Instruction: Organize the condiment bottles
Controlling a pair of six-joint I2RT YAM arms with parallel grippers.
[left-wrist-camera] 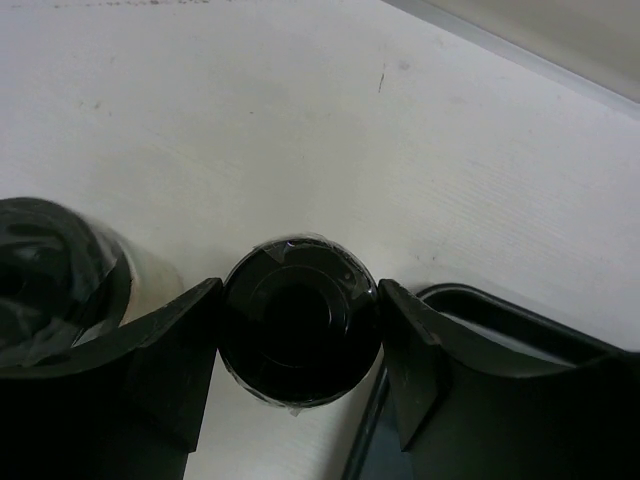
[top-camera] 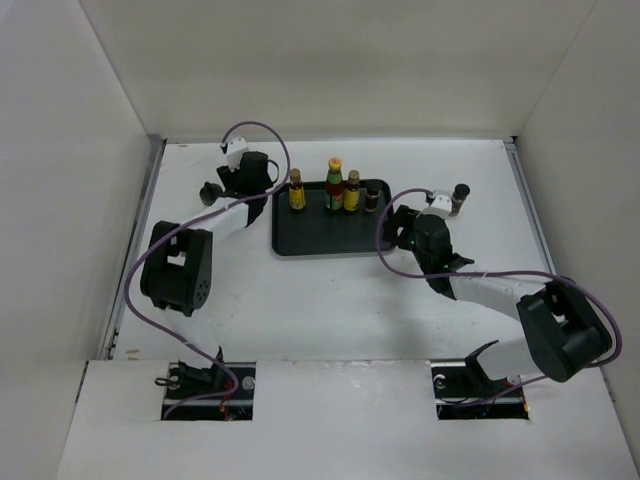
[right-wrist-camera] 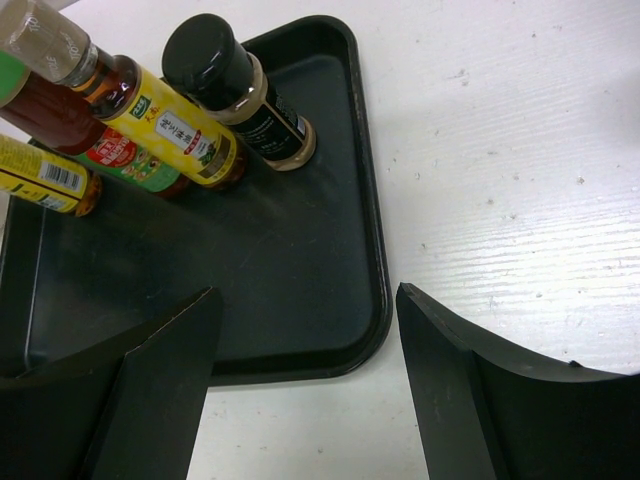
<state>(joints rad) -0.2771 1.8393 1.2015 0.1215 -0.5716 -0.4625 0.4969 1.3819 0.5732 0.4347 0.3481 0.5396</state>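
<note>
A flat black tray (top-camera: 325,235) holds four bottles in a row along its far edge: a slim yellow-labelled one (top-camera: 296,192), the taller red one with green neck and yellow cap (top-camera: 334,184), another yellow-labelled one (top-camera: 352,192) and a squat black-capped one (top-camera: 371,200). My left gripper (left-wrist-camera: 298,300) is just left of the tray, with both fingers against the black cap of a bottle (left-wrist-camera: 298,322). Another black-capped bottle (left-wrist-camera: 45,275) stands to its left (top-camera: 210,190). My right gripper (right-wrist-camera: 305,300) is open and empty over the tray's near right corner (right-wrist-camera: 370,330). A dark-capped bottle (top-camera: 461,194) stands right of the tray.
White walls enclose the table at the back and both sides. A purple cable loops over each arm. The tray's near half (right-wrist-camera: 250,290) is bare.
</note>
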